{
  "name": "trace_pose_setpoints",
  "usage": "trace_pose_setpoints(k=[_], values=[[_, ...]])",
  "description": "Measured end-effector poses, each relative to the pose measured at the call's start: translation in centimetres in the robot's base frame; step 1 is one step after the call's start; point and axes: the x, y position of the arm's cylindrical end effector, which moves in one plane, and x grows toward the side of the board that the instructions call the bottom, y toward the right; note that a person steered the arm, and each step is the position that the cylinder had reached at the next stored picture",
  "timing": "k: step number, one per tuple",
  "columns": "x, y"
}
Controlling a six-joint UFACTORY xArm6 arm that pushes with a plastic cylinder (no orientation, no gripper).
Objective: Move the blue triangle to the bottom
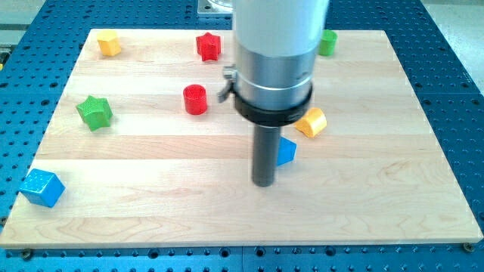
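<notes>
Camera view shows my arm coming down from the view's top, its wide silver body and black collar covering much of the middle of the wooden counter (363, 196). Below the collar the dark rod drops straight, and my tip (263, 183) sits on the wood a little below the centre of the board. I have no gripper on this rig, only the rod, so nothing opens or closes. The blue triangle (286, 151) lies just to the view's right of the rod, slightly above the level of my tip; its left part is hidden behind the rod, and it looks to be touching the rod's side, though I cannot tell for sure. It sits about mid-board, well apart from the counter's bottom edge. Just above and to the right of it is a yellow block (311, 122), near but apart from the triangle. A red cylinder (195, 99) stands to the view's left of the arm, with a red star (208, 46) above it near the top edge. A green star (94, 112) lies further left, a yellow block (110, 42) in the top left corner, and a blue cube (41, 187) near the bottom left corner. A green block (327, 42) peeks out to the right of the arm's body by the top edge; its shape I cannot make out.
</notes>
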Motion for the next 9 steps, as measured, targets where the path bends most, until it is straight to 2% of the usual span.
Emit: trace_pose_setpoints(k=[1,2,3,4,5,6,7,8,9], values=[[-2.4,5.6],[-5.3,3.2],[-5.2,-2.4],[-5.1,-5.5],[-3.0,2.5],[-3.2,9.9],[-3.8,1.1],[3.0,0.4],[2.7,10.8]])
